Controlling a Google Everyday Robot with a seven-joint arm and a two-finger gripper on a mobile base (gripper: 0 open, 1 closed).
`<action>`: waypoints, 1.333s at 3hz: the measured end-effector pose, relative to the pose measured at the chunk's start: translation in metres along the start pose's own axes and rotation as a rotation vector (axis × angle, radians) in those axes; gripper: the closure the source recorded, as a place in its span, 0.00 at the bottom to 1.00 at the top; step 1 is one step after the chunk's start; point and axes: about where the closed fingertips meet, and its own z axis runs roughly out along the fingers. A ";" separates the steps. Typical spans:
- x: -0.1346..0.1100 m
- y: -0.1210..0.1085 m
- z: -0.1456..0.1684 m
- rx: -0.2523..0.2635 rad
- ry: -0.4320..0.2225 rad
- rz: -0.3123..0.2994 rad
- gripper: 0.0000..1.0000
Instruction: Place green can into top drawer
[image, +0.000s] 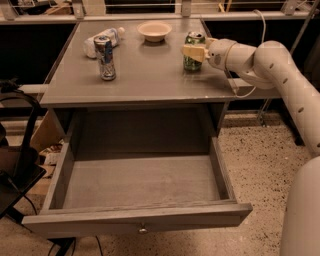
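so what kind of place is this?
Probably an indoor lab or office test area: speckled hard floor, a grey table with its top drawer open, railing behind. The gripper is at the green can on the tabletop.

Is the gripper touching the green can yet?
Cannot tell. In the camera view the gripper overlaps the green can at its side on the tabletop, so neither contact nor a gap shows plainly.

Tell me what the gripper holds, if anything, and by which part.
The gripper sits at the upper body of the green can, which stands on the tabletop; whether it grips the can cannot be told.
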 end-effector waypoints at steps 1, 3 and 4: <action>-0.003 0.001 0.000 -0.004 0.002 -0.004 0.95; -0.113 0.043 -0.048 -0.086 -0.008 -0.155 1.00; -0.152 0.103 -0.110 -0.128 -0.026 -0.224 1.00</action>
